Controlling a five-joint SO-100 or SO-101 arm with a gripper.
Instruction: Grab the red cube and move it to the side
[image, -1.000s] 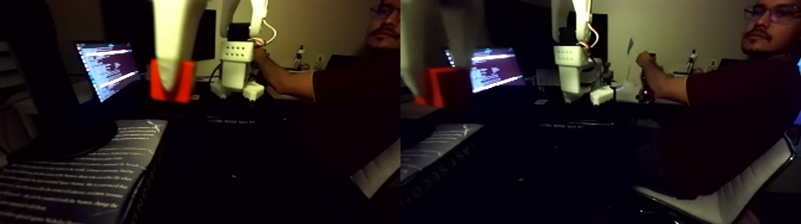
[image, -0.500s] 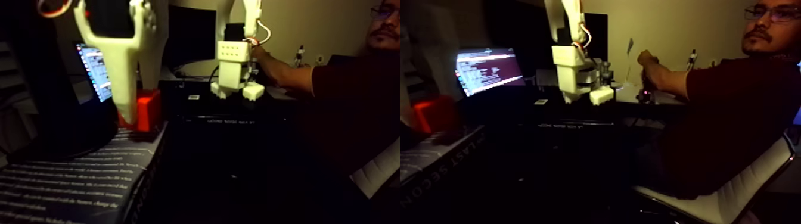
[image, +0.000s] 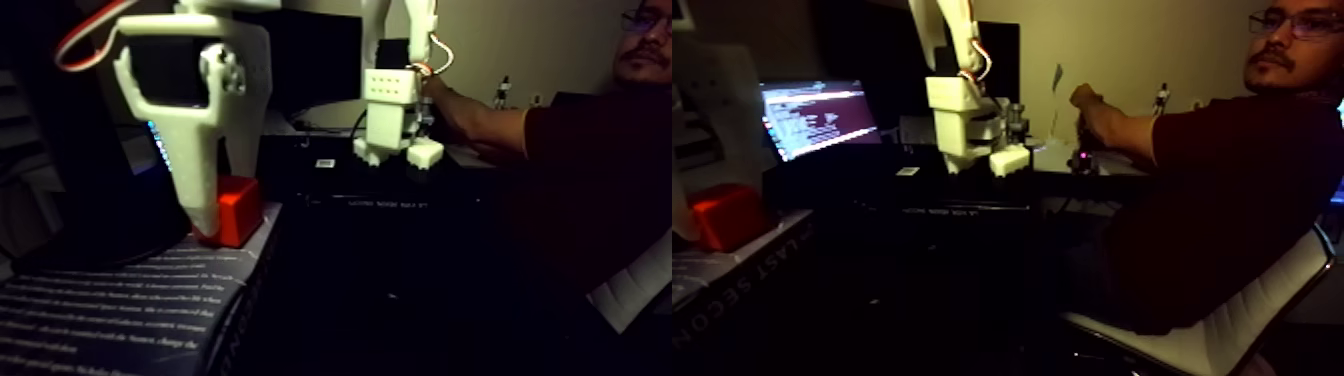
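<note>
Gripping nothing that we can make out for certain, the white gripper (image: 212, 222) hangs at the far left of the fixed view, its fingers pointing down, one broad finger in front of the red cube (image: 240, 210). We cannot tell whether the jaws are closed on the cube or merely stand against it; the near finger overlaps the cube's left face. We see the cube resting on the far corner of a dark book (image: 130, 300) with pale printed lines on its cover, close to the book's right edge. Behind the gripper we glimpse a lit laptop screen (image: 820, 115), clearer in the right half of the picture, where the cube shows again on the same book corner. Moving right, we find a second white arm (image: 395, 105) standing on a dark desk (image: 400, 190), with a person's hand (image: 1085, 105) behind it, apart from the arm. Further right, the person's forearm (image: 480, 130) reaches back to a dark red shirt (image: 1230, 180). At the far right we see the pale edge of a chair (image: 1230, 330).
</note>
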